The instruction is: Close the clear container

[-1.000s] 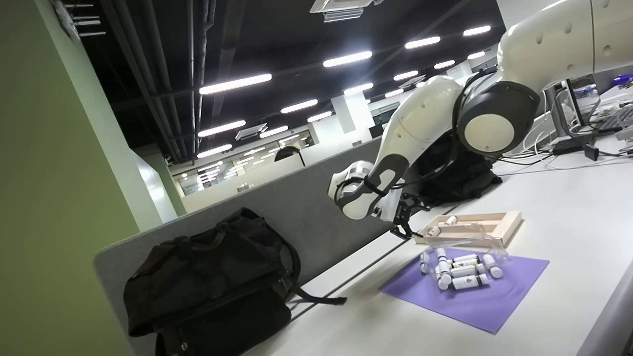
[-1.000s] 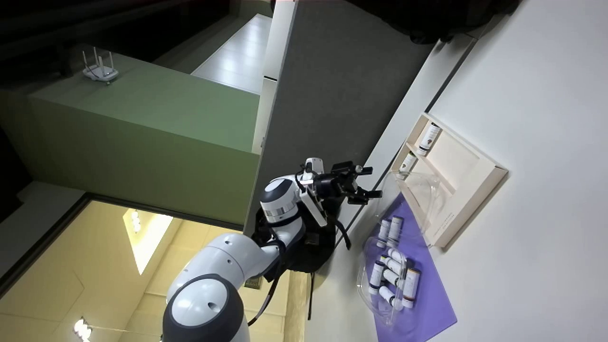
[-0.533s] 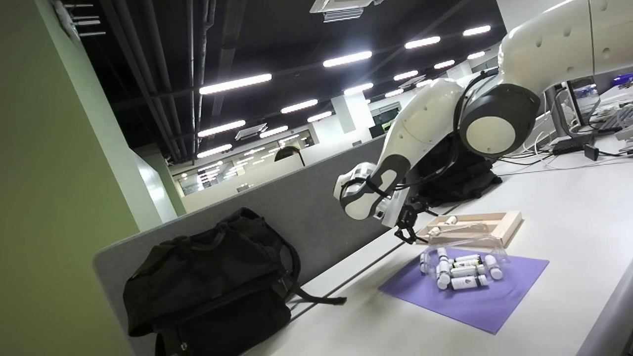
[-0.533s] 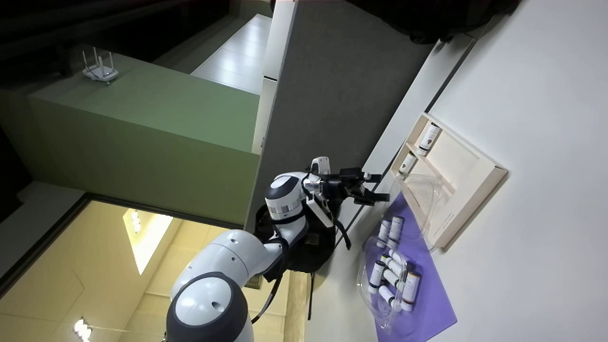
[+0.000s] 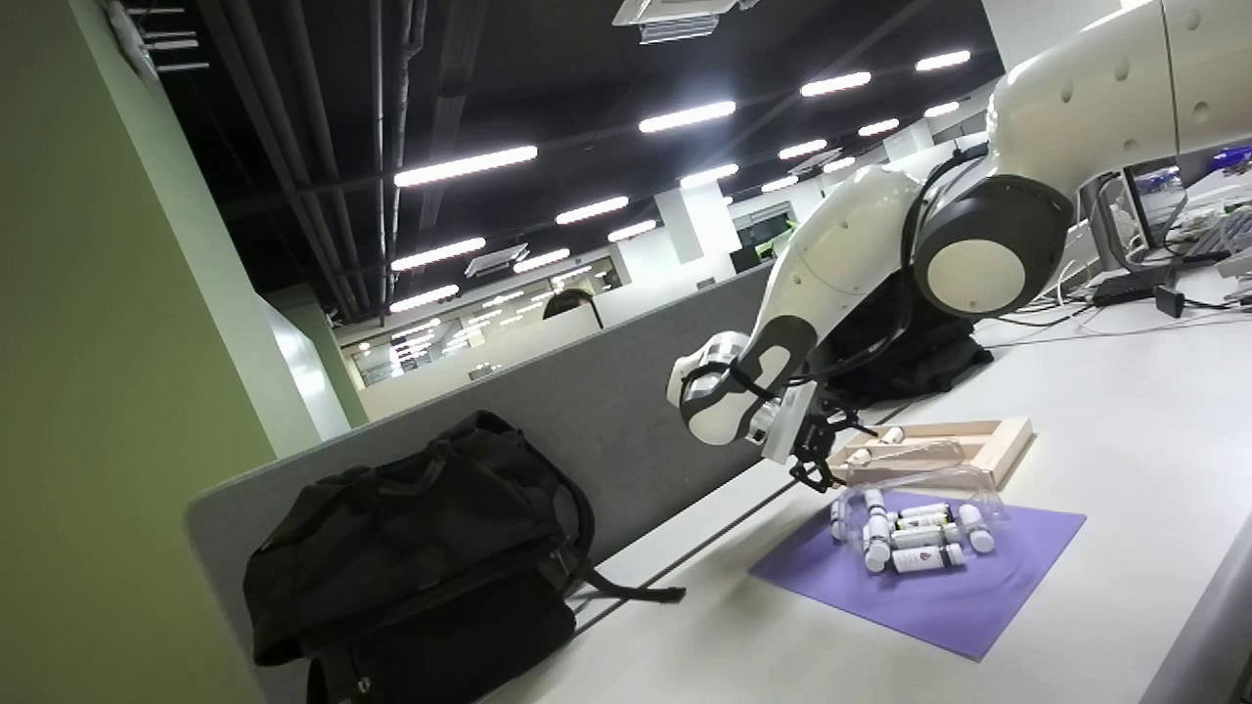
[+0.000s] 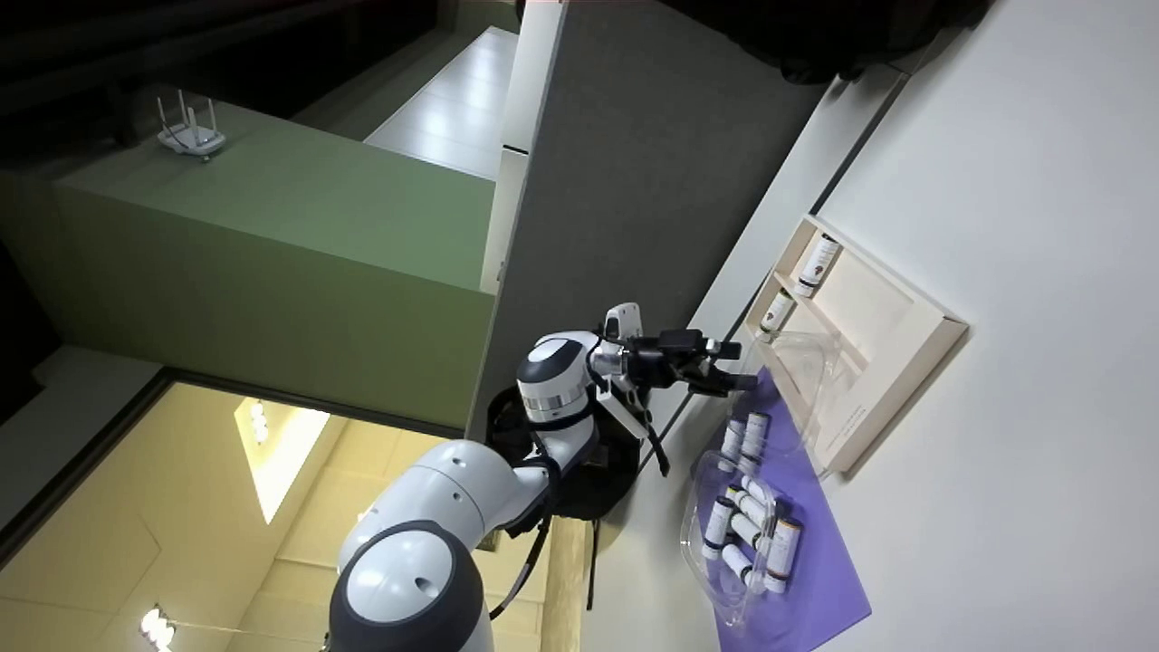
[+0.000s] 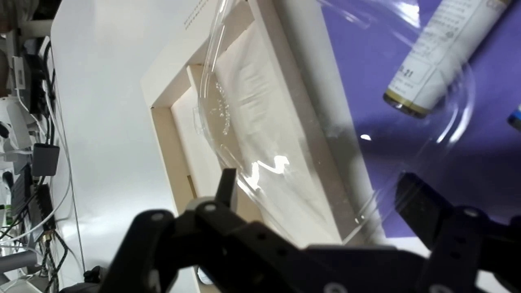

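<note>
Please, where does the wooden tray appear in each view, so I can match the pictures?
In an exterior view: wooden tray, right of centre, below mid-height.
In an exterior view: wooden tray, right of centre, around mid-height.
Wrist view: wooden tray, across the middle, partly seen through the clear container's lid.
Shared landmark: purple sheet, beside the tray in all views.

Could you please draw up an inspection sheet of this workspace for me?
Surface: white table, with a flat purple mat on it.
Job's things: low clear plastic container, its clear lid open, overlapping the pale wooden compartment tray in the wrist view; white-labelled cylindrical bottles gathered there, which ones inside unclear.
Clutter: two further bottles in the tray; black fabric backpack; another black bag.
Grippers: black gripper close to the lid, jaws apart; contact cannot be told.
Cables: jumbled black and white cables; thick black cable along the white robot arm.
Surroundings: grey partition, green wall, lit ceiling lights.
</note>
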You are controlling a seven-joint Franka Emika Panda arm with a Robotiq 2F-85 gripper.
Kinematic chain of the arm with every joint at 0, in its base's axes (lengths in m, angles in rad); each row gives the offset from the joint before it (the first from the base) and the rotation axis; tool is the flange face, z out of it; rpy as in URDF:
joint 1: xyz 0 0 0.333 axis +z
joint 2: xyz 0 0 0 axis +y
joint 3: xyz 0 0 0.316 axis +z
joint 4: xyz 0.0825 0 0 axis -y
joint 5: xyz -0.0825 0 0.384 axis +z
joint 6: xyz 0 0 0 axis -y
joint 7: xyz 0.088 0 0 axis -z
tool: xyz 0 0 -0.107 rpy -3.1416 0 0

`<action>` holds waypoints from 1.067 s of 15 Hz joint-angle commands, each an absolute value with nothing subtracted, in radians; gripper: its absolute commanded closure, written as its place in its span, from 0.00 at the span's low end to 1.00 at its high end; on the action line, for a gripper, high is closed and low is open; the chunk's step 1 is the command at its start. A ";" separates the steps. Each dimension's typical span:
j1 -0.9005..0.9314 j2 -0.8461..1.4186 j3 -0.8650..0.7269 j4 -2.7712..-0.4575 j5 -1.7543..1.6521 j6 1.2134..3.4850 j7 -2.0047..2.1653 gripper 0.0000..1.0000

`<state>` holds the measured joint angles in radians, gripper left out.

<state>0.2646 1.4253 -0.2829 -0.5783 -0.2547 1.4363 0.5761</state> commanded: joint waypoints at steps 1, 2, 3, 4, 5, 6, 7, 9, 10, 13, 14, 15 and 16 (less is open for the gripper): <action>0.265 1.423 -0.291 -0.552 -0.250 1.357 0.596 0.00; 0.266 1.420 -0.294 -0.550 -0.252 1.338 0.596 0.00; 0.267 1.417 -0.296 -0.549 -0.254 1.316 0.595 0.00; 0.269 1.414 -0.302 -0.547 -0.259 1.294 0.594 0.00; 0.270 1.411 -0.307 -0.545 -0.262 1.269 0.591 0.00; 0.273 1.409 -0.315 -0.542 -0.265 1.244 0.591 0.00; 0.274 1.407 -0.321 -0.539 -0.268 1.225 0.589 0.00; 0.277 1.402 -0.333 -0.533 -0.274 1.186 0.586 0.00; 0.279 1.398 -0.338 -0.530 -0.277 1.168 0.583 0.00; 0.285 1.392 -0.353 -0.517 -0.286 1.115 0.576 0.00; 0.288 1.389 -0.358 -0.513 -0.290 1.098 0.574 0.00; 0.292 1.386 -0.363 -0.510 -0.297 1.082 0.572 0.00; 0.297 1.382 -0.369 -0.507 -0.304 1.068 0.569 0.00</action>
<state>0.2864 1.3976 -0.3512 -0.5310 -0.2930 1.1326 0.5705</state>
